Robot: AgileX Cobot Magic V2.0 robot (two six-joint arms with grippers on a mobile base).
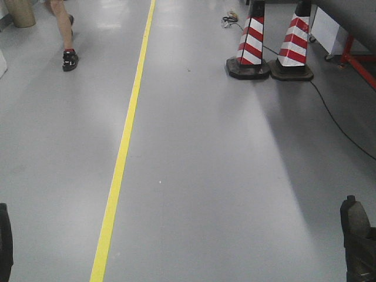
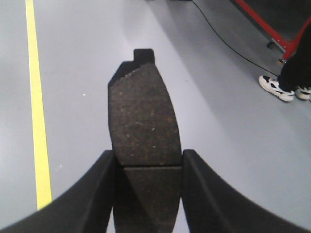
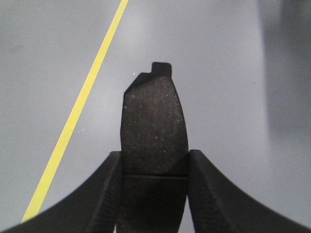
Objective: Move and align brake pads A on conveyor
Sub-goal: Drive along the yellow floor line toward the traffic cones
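Note:
Each of my grippers holds one brake pad A above the smooth grey floor. In the left wrist view my left gripper (image 2: 148, 160) is shut on a dark grey curved pad (image 2: 143, 107), its groove level with the fingertips and its tab pointing away. My right gripper (image 3: 154, 162) is shut on a like pad (image 3: 154, 116) in the same pose. The front view shows the right pad's tip (image 1: 354, 226) at the bottom right corner and a dark shape (image 1: 4, 244) at the bottom left. The conveyor appears as a dark body on a red frame (image 1: 358, 59), far right; its red edge (image 2: 265, 26) also shows.
A yellow line (image 1: 124, 147) runs along the floor. Two red-and-white striped cones (image 1: 252, 44) (image 1: 294, 44) stand ahead on the right, with a black cable (image 1: 335, 117) trailing past them. A person's leg (image 1: 67, 35) is at the far left; white sneakers (image 2: 277, 87) show near the red frame.

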